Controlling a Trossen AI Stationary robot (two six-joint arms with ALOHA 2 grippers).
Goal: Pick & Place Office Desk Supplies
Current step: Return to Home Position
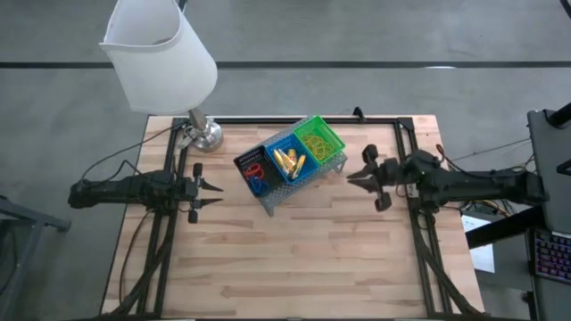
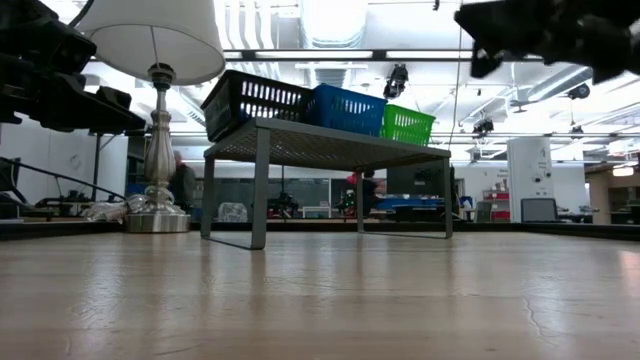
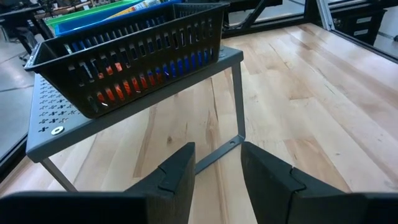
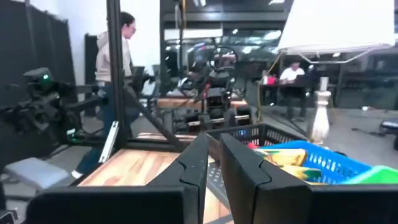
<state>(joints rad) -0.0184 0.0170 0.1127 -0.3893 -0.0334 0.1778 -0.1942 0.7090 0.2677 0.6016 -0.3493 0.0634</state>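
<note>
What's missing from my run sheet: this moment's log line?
black bin, blue bin, green bin: on shelf; left gripper: open, left of shelf; right gripper: right of shelf

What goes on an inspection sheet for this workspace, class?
Surface: wooden table, no spills seen.
Job's things: black basket, blue basket, green basket side by side on grey shelf; red and blue loops in black, yellow pieces in blue.
Clutter: lamp at back left corner.
Grippers: left gripper open, right gripper shut, both empty, flanking shelf.
Cables: thin cable from lamp base off left edge.
Surroundings: person standing beyond table.
</note>
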